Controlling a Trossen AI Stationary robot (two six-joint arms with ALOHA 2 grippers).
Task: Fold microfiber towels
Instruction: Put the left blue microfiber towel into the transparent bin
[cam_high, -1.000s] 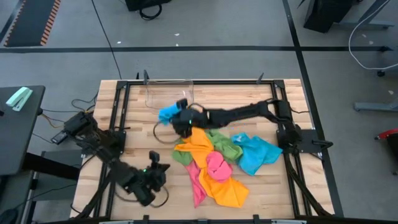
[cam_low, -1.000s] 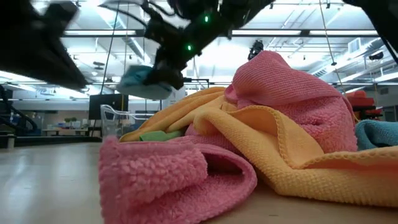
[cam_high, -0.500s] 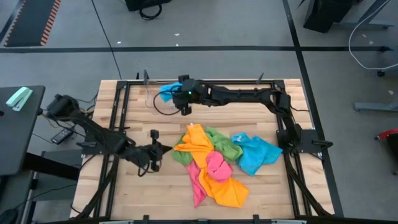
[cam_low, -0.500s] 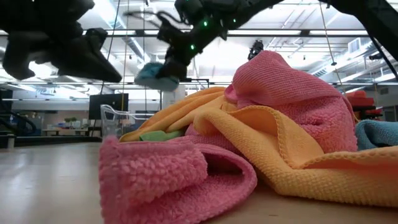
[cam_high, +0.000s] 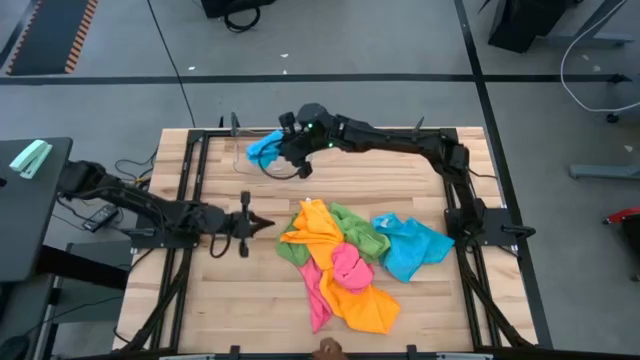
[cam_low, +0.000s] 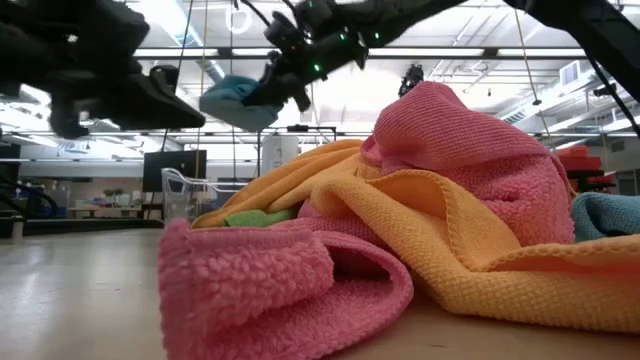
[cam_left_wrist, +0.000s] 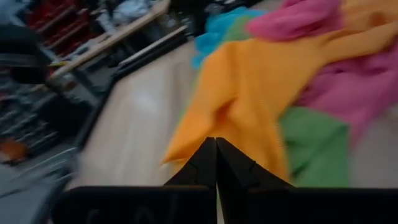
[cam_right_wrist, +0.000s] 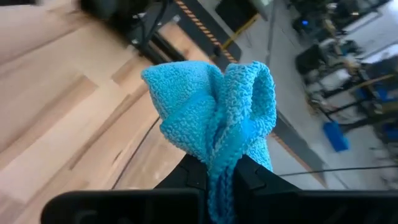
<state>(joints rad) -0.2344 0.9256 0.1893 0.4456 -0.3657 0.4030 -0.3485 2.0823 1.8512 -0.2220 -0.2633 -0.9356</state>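
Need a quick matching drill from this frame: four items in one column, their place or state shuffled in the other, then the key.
1. blue towel
2. left gripper
3. bin
4. pink towel

a. shut, empty, beside the pile
b. clear, at the table's far edge
c. in the pile, on the orange towel
d. pinched in the right gripper, held in the air

Pairs: 1-d, 2-a, 3-b, 4-c
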